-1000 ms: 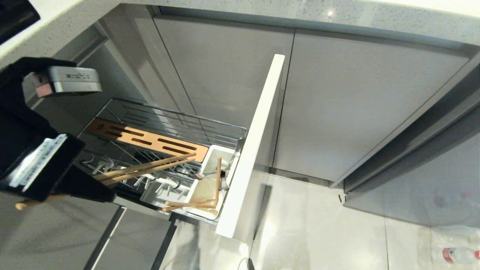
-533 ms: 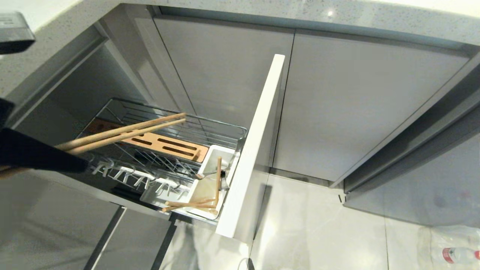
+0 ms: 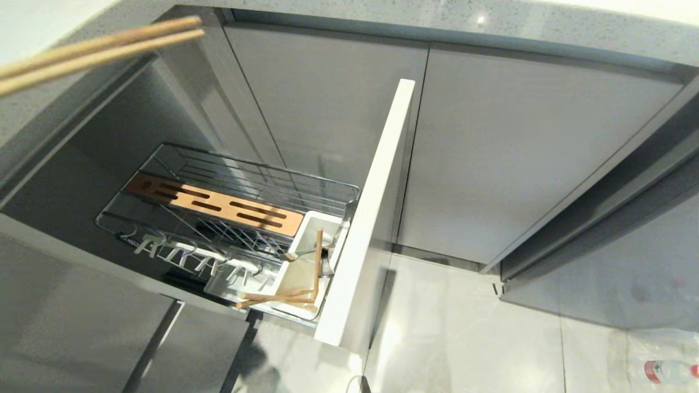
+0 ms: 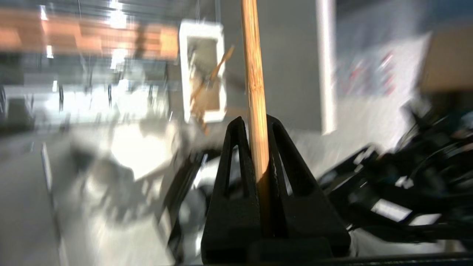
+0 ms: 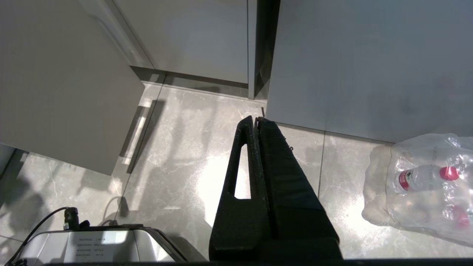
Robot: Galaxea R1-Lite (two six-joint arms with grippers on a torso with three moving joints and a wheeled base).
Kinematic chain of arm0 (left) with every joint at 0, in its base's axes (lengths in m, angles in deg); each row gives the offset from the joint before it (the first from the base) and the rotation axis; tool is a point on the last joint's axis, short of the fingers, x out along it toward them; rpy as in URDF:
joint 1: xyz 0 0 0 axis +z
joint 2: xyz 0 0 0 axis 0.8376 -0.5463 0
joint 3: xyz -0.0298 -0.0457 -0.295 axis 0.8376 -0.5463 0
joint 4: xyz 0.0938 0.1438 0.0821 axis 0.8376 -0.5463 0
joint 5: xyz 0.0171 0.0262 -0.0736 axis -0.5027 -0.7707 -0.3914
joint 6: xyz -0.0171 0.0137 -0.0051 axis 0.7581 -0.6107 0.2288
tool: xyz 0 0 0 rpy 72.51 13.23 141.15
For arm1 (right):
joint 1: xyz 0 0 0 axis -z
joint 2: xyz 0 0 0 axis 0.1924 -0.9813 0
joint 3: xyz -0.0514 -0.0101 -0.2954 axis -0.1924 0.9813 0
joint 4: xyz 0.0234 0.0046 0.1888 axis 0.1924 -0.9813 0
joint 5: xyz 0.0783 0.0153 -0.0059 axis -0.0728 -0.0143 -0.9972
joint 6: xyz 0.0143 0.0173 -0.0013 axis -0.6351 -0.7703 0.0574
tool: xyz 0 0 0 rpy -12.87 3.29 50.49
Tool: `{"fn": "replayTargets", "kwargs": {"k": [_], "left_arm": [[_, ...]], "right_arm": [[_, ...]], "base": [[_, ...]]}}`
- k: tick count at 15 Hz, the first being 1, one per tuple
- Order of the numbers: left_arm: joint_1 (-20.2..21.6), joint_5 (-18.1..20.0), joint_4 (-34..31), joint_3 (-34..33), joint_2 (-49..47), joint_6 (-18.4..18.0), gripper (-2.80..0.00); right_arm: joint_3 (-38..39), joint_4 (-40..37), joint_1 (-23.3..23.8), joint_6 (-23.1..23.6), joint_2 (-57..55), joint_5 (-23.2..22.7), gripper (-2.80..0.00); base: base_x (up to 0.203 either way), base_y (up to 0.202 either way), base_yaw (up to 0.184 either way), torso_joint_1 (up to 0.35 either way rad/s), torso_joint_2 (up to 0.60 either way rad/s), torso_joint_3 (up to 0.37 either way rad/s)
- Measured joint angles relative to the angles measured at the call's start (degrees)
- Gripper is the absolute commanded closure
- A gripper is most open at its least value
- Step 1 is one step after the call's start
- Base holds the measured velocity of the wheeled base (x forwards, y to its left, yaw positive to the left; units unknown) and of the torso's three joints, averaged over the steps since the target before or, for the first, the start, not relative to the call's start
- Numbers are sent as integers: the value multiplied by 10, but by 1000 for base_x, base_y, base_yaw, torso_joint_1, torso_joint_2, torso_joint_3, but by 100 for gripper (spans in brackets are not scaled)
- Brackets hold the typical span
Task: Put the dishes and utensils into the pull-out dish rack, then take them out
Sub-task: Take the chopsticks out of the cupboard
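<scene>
Currently: left gripper (image 4: 255,127), clamped on chopsticks (image 3: 98,46), long axis running out past the fingertips, well above pull-out dish rack (image 3: 229,210) and beside countertop (image 3: 33,22). Right gripper (image 5: 257,123), pinched shut, empty, parked over floor.

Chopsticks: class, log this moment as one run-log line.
phase: unloading | left gripper: shut on chopsticks, lifted above pull-out dish rack | right gripper: shut, parked over floor | caddy: wooden utensils remain

Left pincer (image 4: 255,127) clamped on wooden chopsticks (image 4: 254,74), blurred white utensil caddy (image 4: 202,72) beyond, wooden strip (image 4: 88,38)
</scene>
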Motion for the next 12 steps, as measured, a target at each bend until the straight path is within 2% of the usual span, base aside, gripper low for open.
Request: {"fn": "replayTargets", "kwargs": {"k": [3, 6, 9, 12], "left_arm": [[39, 15, 56, 0, 38, -1, 0], [114, 55, 94, 0, 63, 2, 0], [220, 104, 111, 0, 76, 5, 0], [377, 145, 119, 0, 85, 6, 0]], "right_arm": [[0, 0, 0, 0, 0, 0, 0], [0, 0, 0, 0, 0, 0, 0], [0, 0, 0, 0, 0, 0, 0], [0, 0, 0, 0, 0, 0, 0]], "base": [[0, 0, 0, 0, 0, 0], [0, 0, 0, 0, 0, 0], [0, 0, 0, 0, 0, 0], [0, 0, 0, 0, 0, 0]]}}
